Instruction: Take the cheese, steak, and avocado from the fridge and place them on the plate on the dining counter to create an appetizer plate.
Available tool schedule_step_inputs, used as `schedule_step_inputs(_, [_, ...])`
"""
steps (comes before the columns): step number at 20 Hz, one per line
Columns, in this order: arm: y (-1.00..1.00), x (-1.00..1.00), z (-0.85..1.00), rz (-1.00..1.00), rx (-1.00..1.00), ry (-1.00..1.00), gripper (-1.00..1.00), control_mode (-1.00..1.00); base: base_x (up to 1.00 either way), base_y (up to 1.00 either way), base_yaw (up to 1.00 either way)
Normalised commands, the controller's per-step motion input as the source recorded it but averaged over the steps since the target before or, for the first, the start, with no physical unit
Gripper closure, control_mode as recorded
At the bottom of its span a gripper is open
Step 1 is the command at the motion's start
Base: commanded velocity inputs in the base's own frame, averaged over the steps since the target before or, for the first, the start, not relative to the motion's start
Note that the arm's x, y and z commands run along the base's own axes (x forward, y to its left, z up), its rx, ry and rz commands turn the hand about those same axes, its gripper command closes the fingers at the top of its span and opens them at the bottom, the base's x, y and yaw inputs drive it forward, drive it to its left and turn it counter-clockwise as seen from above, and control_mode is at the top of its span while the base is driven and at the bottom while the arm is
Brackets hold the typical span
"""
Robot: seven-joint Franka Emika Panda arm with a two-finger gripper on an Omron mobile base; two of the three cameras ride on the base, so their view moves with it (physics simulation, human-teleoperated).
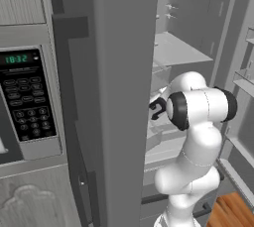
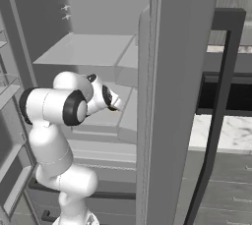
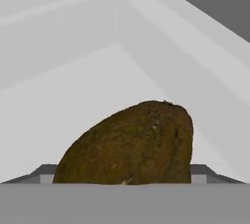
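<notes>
step: we reach into fridge [image 2: 167, 71] for avocado [image 3: 129, 145] | gripper: jaws hidden, state perhaps untellable | next — close squarely, lift

On my hand feed the avocado [image 3: 132, 145] was a mottled dark brown-olive with tiny pale flecks, lying against pale grey walls. From the base cameras I saw the fridge [image 1: 124, 72] in flat metallic grey with lighter grey shelves, and my arm [image 1: 196, 137] white with dark joints. The microwave [image 1: 25, 97] had a black panel with green digits.
</notes>
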Motion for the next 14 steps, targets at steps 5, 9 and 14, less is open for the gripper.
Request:
schedule_step_inputs(5, [-0.48,-0.55,-0.38,0.00,0.07,0.00,1.00,-1.00,0.00,0.00,0.00])
schedule_step_inputs(9, [-0.22,-1.00,-0.03,0.04,0.05,-0.07,1.00,-1.00,0.00,0.00,0.00])
schedule_step_inputs(14, [-0.01,-1.00,0.15,0.12,0.00,-0.13,1.00,-1.00,0.00,0.00,0.00])
